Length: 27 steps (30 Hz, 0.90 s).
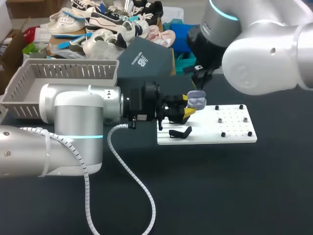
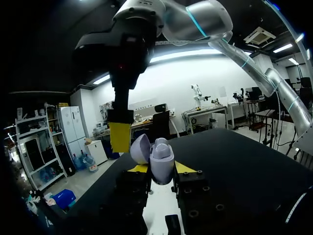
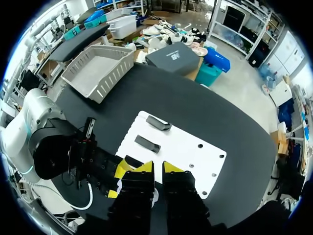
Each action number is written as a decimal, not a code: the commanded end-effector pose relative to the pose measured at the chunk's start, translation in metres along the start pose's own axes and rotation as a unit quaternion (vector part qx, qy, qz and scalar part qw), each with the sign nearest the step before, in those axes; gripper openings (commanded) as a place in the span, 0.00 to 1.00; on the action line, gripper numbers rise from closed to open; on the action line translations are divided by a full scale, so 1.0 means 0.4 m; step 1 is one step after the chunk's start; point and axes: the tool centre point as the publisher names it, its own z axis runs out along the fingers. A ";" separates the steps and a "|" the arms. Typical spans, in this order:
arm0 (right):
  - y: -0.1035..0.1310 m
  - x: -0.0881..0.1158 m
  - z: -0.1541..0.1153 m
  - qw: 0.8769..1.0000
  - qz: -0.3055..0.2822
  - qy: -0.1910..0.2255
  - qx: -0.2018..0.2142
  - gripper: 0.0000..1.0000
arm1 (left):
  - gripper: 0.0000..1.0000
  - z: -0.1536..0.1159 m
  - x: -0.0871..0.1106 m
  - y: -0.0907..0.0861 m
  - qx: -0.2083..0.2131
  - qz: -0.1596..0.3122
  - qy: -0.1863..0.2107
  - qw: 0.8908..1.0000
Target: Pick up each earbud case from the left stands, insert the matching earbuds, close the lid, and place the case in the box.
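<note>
Left fingers (image 2: 138, 168) press on the lower shell of a lavender earbud case (image 2: 162, 164) from both sides, their yellow tips showing at either flank, so the case is held firmly between them. The case stands with its lid (image 2: 140, 148) swung open and tipped back to one side, and a pale rounded shape sits in the open mouth. Right fingers (image 3: 145, 168) are drawn close together with only a thin slit between the yellow tips; whether anything small is pinched there cannot be seen. In the left wrist view one of those yellow tips hangs just beside the open lid, coming down from above.

In the head view the case sits in the air over the left end of a white board (image 1: 230, 128), with the right arm (image 1: 264, 54) reaching in above it and the left arm (image 1: 73, 127) stretched level across the black surface (image 1: 220, 186). Three black stands (image 3: 158, 123) lie on the board's left part, near the left fingers and apart from the case. Small black studs (image 1: 222, 133) dot the board's right part. A gray basket (image 1: 68, 72) rests at the far left of the surface, well apart from the board.
</note>
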 end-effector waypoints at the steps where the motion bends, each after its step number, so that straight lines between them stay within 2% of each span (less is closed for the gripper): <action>1: 0.009 0.011 -0.005 1.000 0.005 0.002 0.003 0.09 | 0.00 0.000 0.001 -0.002 -0.002 0.001 -0.001 1.000; 16: 0.043 0.070 -0.039 1.000 0.016 -0.010 0.015 0.12 | 0.00 0.000 0.001 -0.002 -0.002 0.001 -0.001 1.000; 21: 0.040 0.086 -0.049 0.999 0.028 -0.018 0.017 0.19 | 0.00 0.000 0.001 -0.002 -0.002 0.001 -0.001 1.000; 27: 0.019 0.103 -0.081 0.997 0.059 -0.054 0.021 0.29 | 0.00 0.000 0.001 -0.002 -0.002 0.001 -0.001 1.000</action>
